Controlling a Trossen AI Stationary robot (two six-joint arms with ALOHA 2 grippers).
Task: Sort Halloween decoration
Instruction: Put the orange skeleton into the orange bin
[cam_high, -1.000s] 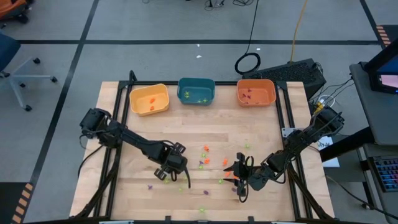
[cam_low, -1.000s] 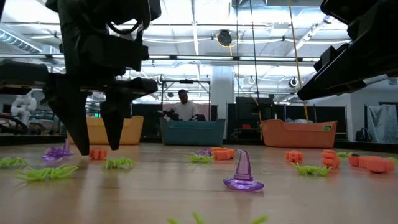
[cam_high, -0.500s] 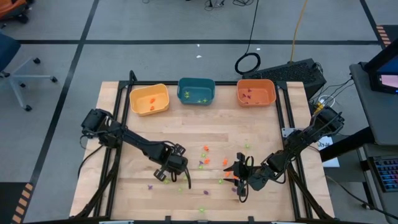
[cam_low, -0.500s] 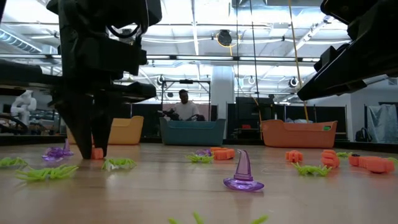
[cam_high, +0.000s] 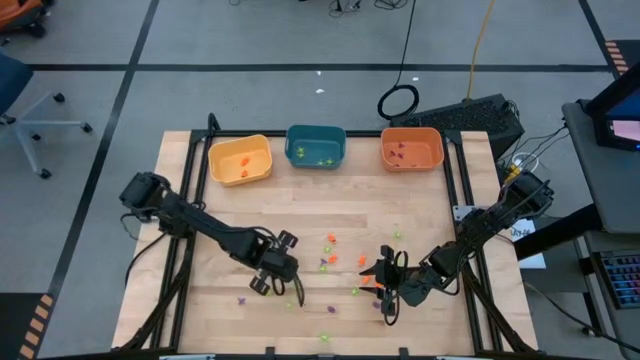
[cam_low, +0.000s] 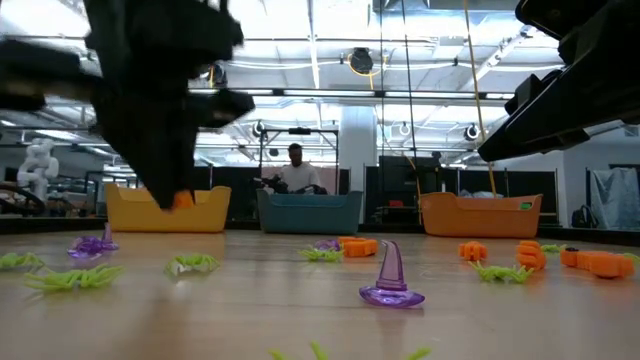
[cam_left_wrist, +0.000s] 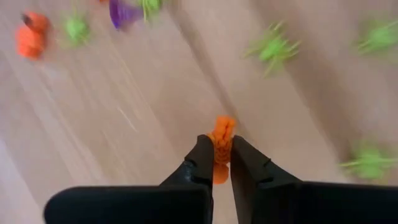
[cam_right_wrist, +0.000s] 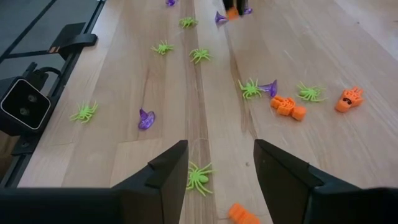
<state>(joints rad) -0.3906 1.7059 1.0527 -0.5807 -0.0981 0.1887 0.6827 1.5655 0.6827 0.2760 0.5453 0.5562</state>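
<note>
Trinkets (cam_high: 331, 240) lie scattered over the lower middle of the counter (cam_high: 300, 210) in the high view, and we see the left gripper (cam_left_wrist: 214, 163) with its fingers pinched narrow on an orange trinket (cam_left_wrist: 221, 138), lifted clear of the wood. Lower right of centre, the right gripper (cam_right_wrist: 216, 168) waits, fingers wide and empty.

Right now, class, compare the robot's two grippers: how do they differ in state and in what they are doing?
The left gripper is shut on an orange trinket, lifted off the table; the right gripper is open and holds nothing. In the overhead view the left gripper sits left of the scattered trinkets, the right gripper to their right. Both have two dark fingers.
</note>
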